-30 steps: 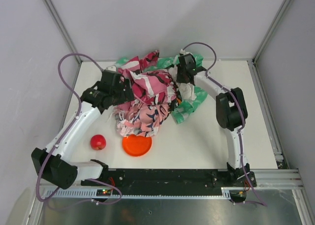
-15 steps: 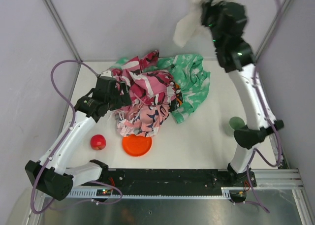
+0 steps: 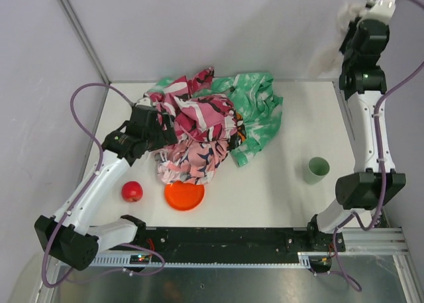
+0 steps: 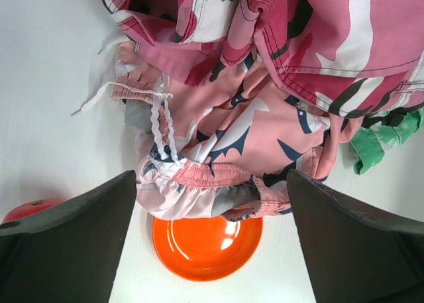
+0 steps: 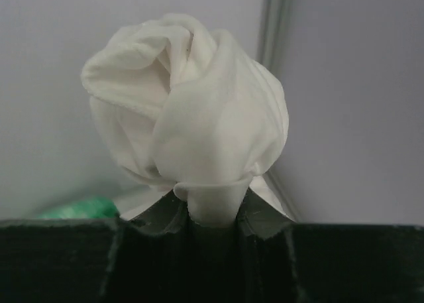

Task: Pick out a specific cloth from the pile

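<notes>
Right gripper (image 5: 212, 209) is pressed together on the white cloth (image 5: 192, 114). In the wrist view the fabric bunches into a ball just past the fingertips, with a narrow neck pinched between them. The cloth is clear of the pile (image 3: 205, 127), up in the air to the pile's far right and well apart from it. The overhead view is blurred there, so we can only say it seems to trail down and left from the gripper.

Left gripper (image 4: 212, 233) is spread wide with nothing between its fingers (image 4: 73, 243). It sits at the pile's left side, over pink patterned fabric with an elastic waistband and a white drawstring.

The pile is pink, red, black and white print on the left and green cloth with white specks on the right, sitting on the table (image 3: 278, 190).

- Orange plate (image 3: 184, 195): at the pile's near edge, with the pink waistband overlapping its rim.
- Red apple (image 3: 132, 191): near-left of the pile, beside the plate, not touching it.
- Green cup (image 3: 318, 170): right of the pile, well apart, upright.
</notes>
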### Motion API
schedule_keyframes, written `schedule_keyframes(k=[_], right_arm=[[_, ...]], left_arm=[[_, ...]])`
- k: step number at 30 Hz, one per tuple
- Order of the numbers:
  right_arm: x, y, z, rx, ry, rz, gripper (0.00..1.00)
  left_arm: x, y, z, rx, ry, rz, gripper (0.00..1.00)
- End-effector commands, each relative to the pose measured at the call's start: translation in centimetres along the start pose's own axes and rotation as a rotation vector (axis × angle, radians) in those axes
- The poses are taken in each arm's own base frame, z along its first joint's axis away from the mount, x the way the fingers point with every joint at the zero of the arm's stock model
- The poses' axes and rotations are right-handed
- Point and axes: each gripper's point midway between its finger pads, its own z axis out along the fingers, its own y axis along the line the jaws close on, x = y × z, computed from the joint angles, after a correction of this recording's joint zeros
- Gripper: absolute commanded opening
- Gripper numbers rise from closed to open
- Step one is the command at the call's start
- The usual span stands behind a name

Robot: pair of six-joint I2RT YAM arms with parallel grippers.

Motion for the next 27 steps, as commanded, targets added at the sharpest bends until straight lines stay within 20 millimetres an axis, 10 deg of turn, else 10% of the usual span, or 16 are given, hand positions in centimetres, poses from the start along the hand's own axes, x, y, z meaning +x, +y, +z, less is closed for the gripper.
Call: schedule_keyframes(k=[1,8,13,20,27], right_arm=[[9.8,-2.2,1.8,0.003,0.206,0.067,0.0],[24.7,-4.2,3.8,0.026,0.52,0.144,0.0],[28.8,-4.1,3.7,0.024,0.628,0.156,0.38],[25.2,-3.9,2.2,0.006,0.584,0.174,0.93],[17.5,-3.5,-4.1,-0.063,0.443,0.238,0.99]], left_arm=[[-1.0,-0.2,-0.7,0.006,-0.059,-0.028,1.0],[-0.8,0.0,-0.5,0.002,-0.052,-0.027,1.0],[-0.6,0.1,-0.8,0.008,-0.055,-0.031,1.0],[-0.5,-0.2,-2.0,0.053,-0.068,-0.042,1.0],[0.4,-0.3,-3.5,0.118,-0.077,-0.064,1.0]])
